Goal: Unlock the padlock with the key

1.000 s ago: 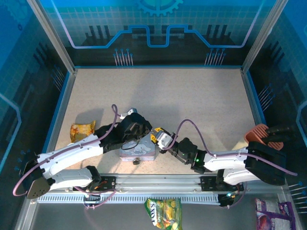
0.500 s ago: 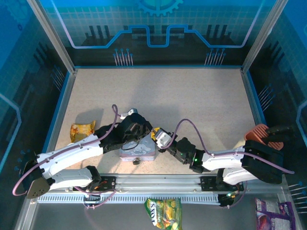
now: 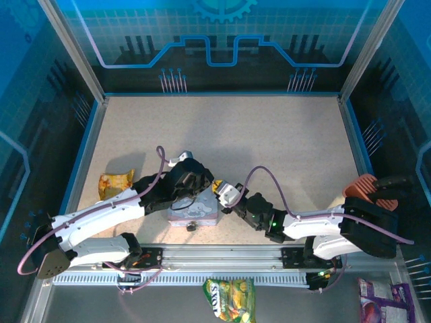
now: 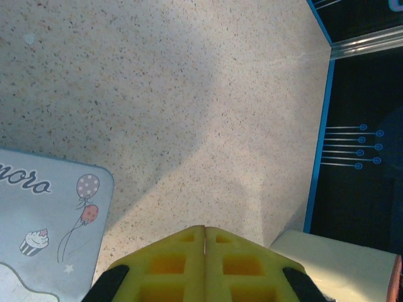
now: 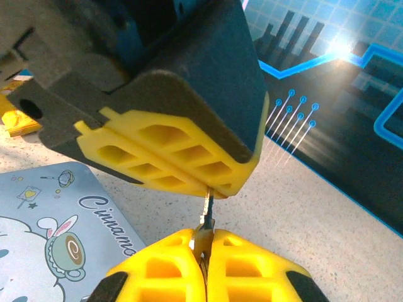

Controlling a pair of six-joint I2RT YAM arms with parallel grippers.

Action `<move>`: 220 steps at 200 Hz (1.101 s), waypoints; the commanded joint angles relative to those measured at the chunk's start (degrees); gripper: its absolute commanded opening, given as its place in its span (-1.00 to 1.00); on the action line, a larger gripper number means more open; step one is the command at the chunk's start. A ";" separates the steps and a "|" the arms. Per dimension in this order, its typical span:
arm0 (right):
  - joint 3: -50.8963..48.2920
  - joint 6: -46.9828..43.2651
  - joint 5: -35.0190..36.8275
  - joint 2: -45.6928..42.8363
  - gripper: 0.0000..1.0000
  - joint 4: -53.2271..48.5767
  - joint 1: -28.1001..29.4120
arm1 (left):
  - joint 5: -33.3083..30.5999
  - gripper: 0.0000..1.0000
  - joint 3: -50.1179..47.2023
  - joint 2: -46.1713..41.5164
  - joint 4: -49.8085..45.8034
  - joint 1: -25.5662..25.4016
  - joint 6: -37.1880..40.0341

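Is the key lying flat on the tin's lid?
No, the key stands upright, clear of the tin, pinched in the shut right gripper.

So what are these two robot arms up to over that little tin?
The two arms meet over the pastel tin. The right gripper and the left gripper are both pinched shut on the tiny key, as if handing it over. The padlock sits at the tin's near edge, untouched.

The speckled beige table (image 3: pixel 269 148) carries a lilac tin (image 3: pixel 195 214) and a yellow snack packet (image 3: pixel 114 183).
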 commanded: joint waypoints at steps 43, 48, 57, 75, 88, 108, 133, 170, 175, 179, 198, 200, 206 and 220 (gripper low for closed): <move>7.04 17.33 4.79 -7.87 -1.00 -21.12 -0.87 | -5.09 -0.11 -0.73 -5.62 -5.41 0.10 3.68; 6.75 18.27 4.46 -8.84 -1.00 -22.04 -1.10 | -6.02 -0.02 -0.83 -6.74 -6.11 0.42 4.79; 6.39 20.30 3.42 -10.76 -1.00 -24.60 -2.08 | -6.51 0.12 -1.12 -8.66 -7.10 1.63 7.65; 6.42 26.62 -0.21 -15.01 -1.00 -32.72 -5.34 | -4.93 0.27 -0.77 -12.17 -11.16 5.09 12.48; 6.40 30.92 -2.69 -18.01 -1.00 -38.68 -7.68 | -4.15 0.33 0.54 -13.77 -15.65 6.56 15.83; 6.74 34.79 -4.54 -21.96 -1.00 -45.32 -9.58 | -3.26 0.37 3.76 -13.85 -23.24 6.85 20.33; 8.05 38.05 -6.52 -24.67 -1.00 -52.52 -11.23 | 1.59 0.38 7.31 -10.06 -31.57 5.95 24.24; 8.77 39.84 -7.62 -26.73 -1.00 -57.06 -12.18 | 2.46 0.42 8.26 -4.60 -39.36 -3.26 21.73; 8.64 39.87 -7.59 -26.85 -1.00 -57.00 -12.30 | 2.73 0.42 7.66 -4.42 -38.85 -4.49 20.92; 8.55 39.86 -7.58 -26.94 -1.00 -56.95 -12.42 | 2.82 0.42 7.14 -4.44 -38.53 -5.46 20.39; 8.41 40.08 -8.45 -26.88 -1.00 -56.57 -13.38 | 1.04 0.43 5.36 -3.74 -39.28 -9.74 17.05; 8.41 40.08 -8.67 -26.87 -1.00 -56.45 -13.51 | 0.74 0.43 5.14 -3.68 -39.36 -10.28 16.74; 8.41 40.15 -8.96 -26.86 -1.00 -56.26 -13.82 | -0.15 0.43 4.46 -3.47 -39.46 -11.83 15.49; 8.50 39.83 -9.93 -26.68 -1.00 -55.72 -14.28 | -1.90 0.38 2.42 -2.91 -39.18 -15.05 12.75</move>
